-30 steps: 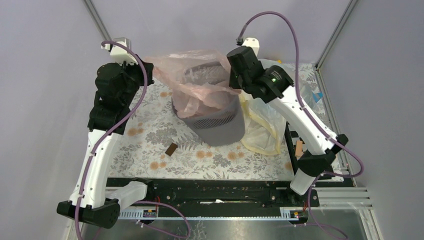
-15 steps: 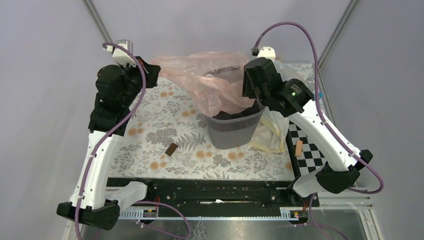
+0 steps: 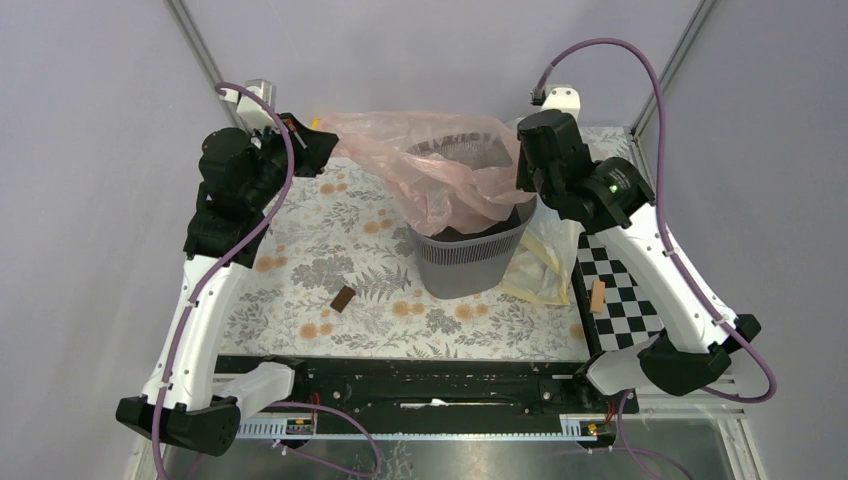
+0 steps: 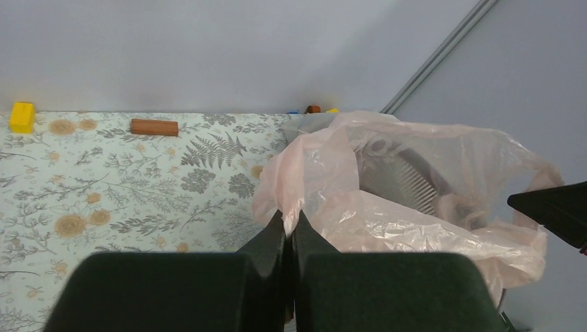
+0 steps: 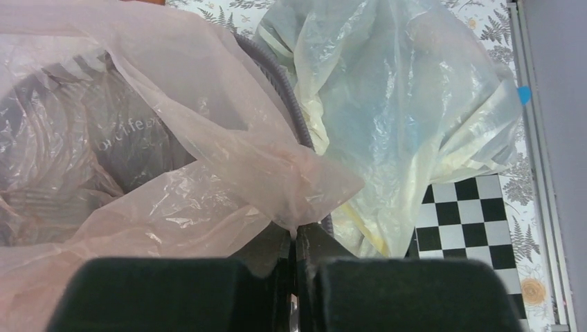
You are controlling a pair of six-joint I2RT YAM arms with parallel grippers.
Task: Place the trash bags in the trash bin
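Note:
The pale pink translucent trash bag (image 3: 420,160) hangs stretched over the mouth of the dark grey mesh trash bin (image 3: 465,262), which stands upright near the table's middle right. Part of the film droops inside the bin (image 5: 111,145). My left gripper (image 3: 325,148) is shut on the bag's left edge (image 4: 291,200), well left of the bin. My right gripper (image 3: 522,172) is shut on the bag's right corner (image 5: 304,200), just above the bin's right rim (image 5: 284,90). The bin's wall shows through the film (image 4: 401,183).
A bigger clear bag with a cream-yellow band (image 3: 545,265) lies crumpled against the bin's right side (image 5: 415,124). A checkerboard (image 3: 620,300) with a small wooden piece (image 3: 597,296) sits at the right. A brown block (image 3: 342,299), another wooden block (image 4: 154,127) and a yellow cube (image 4: 21,116) lie on the floral mat.
The bin went from tilted to upright and shifted right. My right gripper moved right, opened briefly, then shut on the bag's right corner. The bag now spreads wider between both grippers.

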